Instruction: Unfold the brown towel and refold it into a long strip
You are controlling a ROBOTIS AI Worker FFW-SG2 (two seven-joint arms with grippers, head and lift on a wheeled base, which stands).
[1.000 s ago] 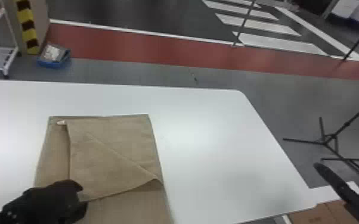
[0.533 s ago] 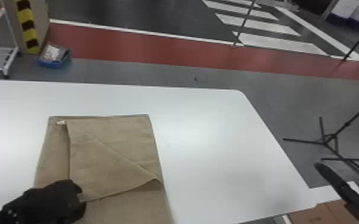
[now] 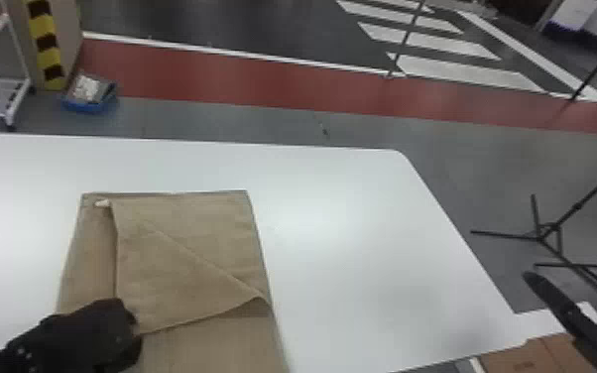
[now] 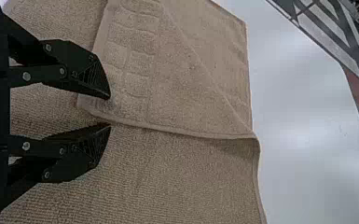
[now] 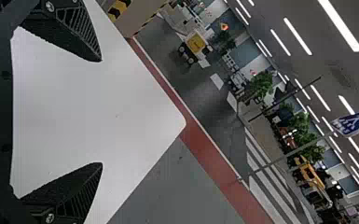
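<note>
At the left, my left gripper (image 4: 110, 112) was low over the brown towel (image 3: 193, 248), its fingers parted by a small gap, with the near left corner of the top flap (image 3: 163, 278) lying by the tips; I could see no firm pinch on it. The towel lay flat on the left part of the white table (image 3: 362, 238), its far edge short of the table's far edge, its near end running out of the head view. A white label (image 3: 102, 203) showed by the flap's far left corner. As I judged it, the work was at its start: layers lay stacked, a slanting edge crossed the flap, and its near right corner reached the towel's right side. What remained was to turn back that flap, spread the whole cloth, then fold it lengthwise into the strip. Right of the towel I had a broad stretch of bare tabletop, enough, I thought, to open the cloth that way, though the table's right edge slanted in the head view and could let a long throw hang over. Farthest right, my right gripper (image 5: 101, 112) waited by that edge, near the cardboard box (image 3: 535, 354), jaws wide apart and nothing between them.
</note>
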